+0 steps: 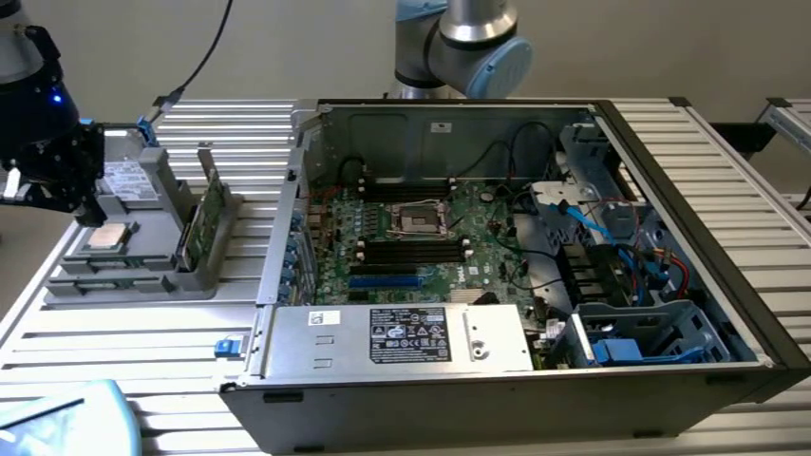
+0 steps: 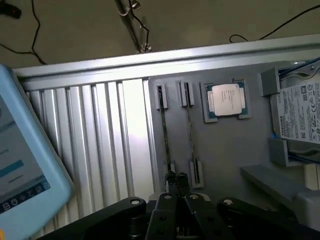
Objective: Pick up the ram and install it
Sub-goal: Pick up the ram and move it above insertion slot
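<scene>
Two ram sticks (image 1: 211,218) stand on edge in a grey holder tray (image 1: 127,285) at the exterior view's left, beside the open computer case (image 1: 533,380). In the wrist view the ram sticks (image 2: 164,135) appear edge-on as thin parallel lines held by end clips. My gripper (image 1: 86,209) hangs above the tray's far left end, apart from the sticks. My gripper (image 2: 176,179) is shut with nothing between its fingers, its tips near one end of the two sticks. The motherboard's black slots (image 1: 408,249) lie inside the case.
A square silver processor (image 2: 226,99) and a labelled silver drive (image 2: 300,117) share the tray. A blue-framed tablet (image 2: 20,165) lies on the ribbed aluminium table (image 2: 100,140). A power supply (image 1: 399,337) and cables (image 1: 609,237) fill the case's near and right side.
</scene>
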Robot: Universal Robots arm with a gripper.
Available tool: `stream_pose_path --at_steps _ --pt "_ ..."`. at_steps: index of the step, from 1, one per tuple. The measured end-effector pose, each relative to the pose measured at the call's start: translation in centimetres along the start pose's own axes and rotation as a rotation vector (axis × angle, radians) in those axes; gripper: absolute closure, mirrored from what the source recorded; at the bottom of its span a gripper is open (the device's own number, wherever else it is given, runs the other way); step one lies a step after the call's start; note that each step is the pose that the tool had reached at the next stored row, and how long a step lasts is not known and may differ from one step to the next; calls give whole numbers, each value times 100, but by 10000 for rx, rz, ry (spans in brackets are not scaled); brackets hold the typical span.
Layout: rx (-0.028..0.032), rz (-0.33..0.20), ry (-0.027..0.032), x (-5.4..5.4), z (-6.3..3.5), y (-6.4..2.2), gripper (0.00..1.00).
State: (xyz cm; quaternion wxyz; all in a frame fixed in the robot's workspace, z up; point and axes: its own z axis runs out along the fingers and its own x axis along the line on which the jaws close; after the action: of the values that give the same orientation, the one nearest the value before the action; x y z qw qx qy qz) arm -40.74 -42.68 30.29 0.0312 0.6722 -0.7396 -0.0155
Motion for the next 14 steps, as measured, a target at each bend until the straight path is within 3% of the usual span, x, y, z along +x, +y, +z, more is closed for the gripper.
stream_pose_path --at_steps 6,11,14 --pt "-1 -384 -102 9 59 109 89" --pt "0 -434 -98 12 63 137 89" --pt "-1 -433 -98 12 63 138 82"
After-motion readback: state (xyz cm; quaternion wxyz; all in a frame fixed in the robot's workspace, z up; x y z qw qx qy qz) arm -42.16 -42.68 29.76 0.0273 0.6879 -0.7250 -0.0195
